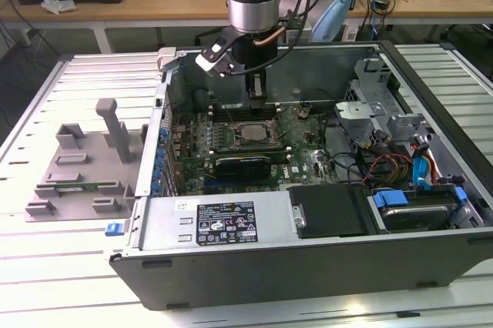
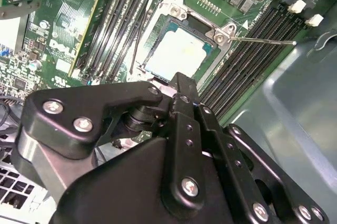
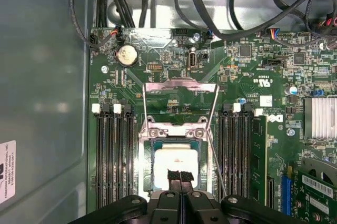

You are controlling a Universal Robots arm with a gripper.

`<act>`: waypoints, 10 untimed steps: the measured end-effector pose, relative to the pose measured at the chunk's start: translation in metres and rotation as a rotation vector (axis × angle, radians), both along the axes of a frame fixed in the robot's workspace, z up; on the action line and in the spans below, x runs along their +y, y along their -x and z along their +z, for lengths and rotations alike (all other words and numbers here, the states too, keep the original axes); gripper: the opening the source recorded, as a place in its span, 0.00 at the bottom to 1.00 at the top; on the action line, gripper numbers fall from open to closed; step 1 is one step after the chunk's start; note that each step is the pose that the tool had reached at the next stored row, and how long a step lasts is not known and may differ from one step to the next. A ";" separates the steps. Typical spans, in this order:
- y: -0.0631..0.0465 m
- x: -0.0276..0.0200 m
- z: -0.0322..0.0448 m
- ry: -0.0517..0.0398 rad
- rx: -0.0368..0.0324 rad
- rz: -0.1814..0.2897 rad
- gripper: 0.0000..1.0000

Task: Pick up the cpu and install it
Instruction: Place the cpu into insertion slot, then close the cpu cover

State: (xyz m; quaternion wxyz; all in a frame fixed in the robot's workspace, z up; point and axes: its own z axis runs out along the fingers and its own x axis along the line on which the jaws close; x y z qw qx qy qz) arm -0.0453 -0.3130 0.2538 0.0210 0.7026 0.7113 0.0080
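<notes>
The cpu [image 3: 174,162], a small square chip with a pale silver top, lies flat in the motherboard socket inside the open computer case [image 1: 269,274]. It also shows in the second wrist view [image 2: 176,53] and the exterior view [image 1: 248,132]. The socket's metal load plate [image 3: 179,88] is swung up and open, and its thin lever [image 2: 263,40] stands free beside it. My gripper [image 3: 179,175] hangs just above the chip's edge, fingers pressed together with nothing between them. From outside, the gripper [image 1: 256,99] sits a little above the socket.
Memory slots [image 3: 113,150] flank the socket on both sides. A long black expansion card [image 1: 243,165] lies just in front of it, then the power supply [image 1: 223,224]. Drive bays and cables [image 1: 416,189] fill the exterior view's right. A grey fixture [image 1: 81,162] stands outside the case.
</notes>
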 end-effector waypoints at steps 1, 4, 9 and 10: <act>0.000 0.0000 0.0001 0.0001 0.0000 0.000 0.11; 0.000 0.0000 0.0002 0.0000 0.0000 0.000 0.11; 0.000 0.0000 0.0005 0.0000 0.0000 0.000 0.11; 0.000 0.0000 0.0006 0.0001 -0.0001 0.000 0.11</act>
